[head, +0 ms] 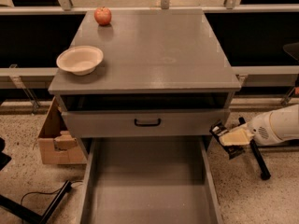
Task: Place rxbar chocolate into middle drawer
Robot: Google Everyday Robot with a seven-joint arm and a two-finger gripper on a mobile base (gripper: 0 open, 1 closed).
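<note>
the white arm (279, 125) comes in from the right edge, low down, lying nearly level and reaching left towards the cabinet. at its tip the gripper (229, 137) hangs just right of the cabinet's right front corner, about level with the grey drawer front (107, 123) and its black handle (147, 122), over the speckled floor (261, 199). its pale cream jaws point left and are pressed onto the rxbar chocolate (217, 129), pinching it across its middle. the bar sits tilted, one black end with white print sticking out up and to the left of the jaws, and a second dark end showing below and to the right of them. the bar is held off the floor, outside the cabinet and to the right of it, not over the drawer. the middle drawer (149, 185) is pulled out towards the near side beneath the drawer front, its flat grey floor bare to view between low side walls; its right wall lies to the left of the bar and lower in the view. a black rod (257, 157) slants across the floor behind the gripper. on the bench (159, 55) a red apple (103, 16) stands at the far left corner and a pale bowl (80, 59) sits near the left edge, well apart from the gripper. a cardboard box (56, 141) stands on the floor left of the cabinet.
</note>
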